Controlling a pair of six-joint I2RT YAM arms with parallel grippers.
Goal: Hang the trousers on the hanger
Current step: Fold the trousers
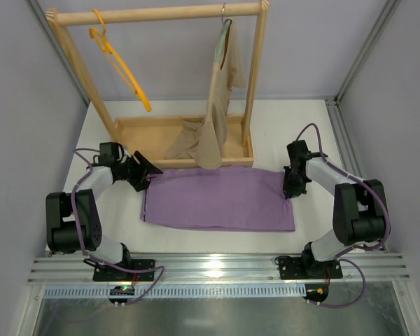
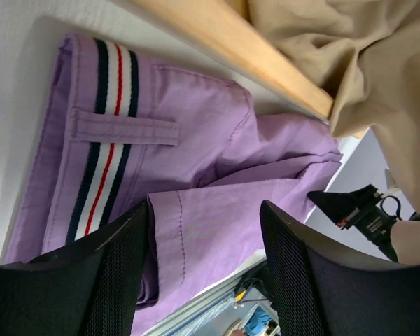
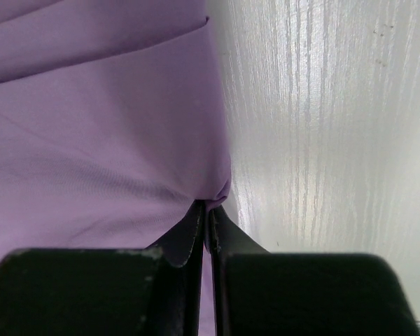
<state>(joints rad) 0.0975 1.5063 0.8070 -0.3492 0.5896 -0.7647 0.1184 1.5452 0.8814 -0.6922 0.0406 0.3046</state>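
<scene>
We see the white table (image 1: 301,133) w/ the wooden rack (image 1: 154,12) at its back. The trousers (image 1: 220,199) lie flat just in front of the rack, btwn both arms. The orange hanger (image 1: 122,70) hangs on the rack's top bar, left side. Right gripper (image 3: 208,210) is clenched on the trousers' right edge. Left gripper (image 2: 204,206) is spread apart over the waistband end.

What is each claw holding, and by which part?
The right claw pinches the trousers by the edge of their right end. The left claw is open over the striped waistband, holding nothing.
</scene>
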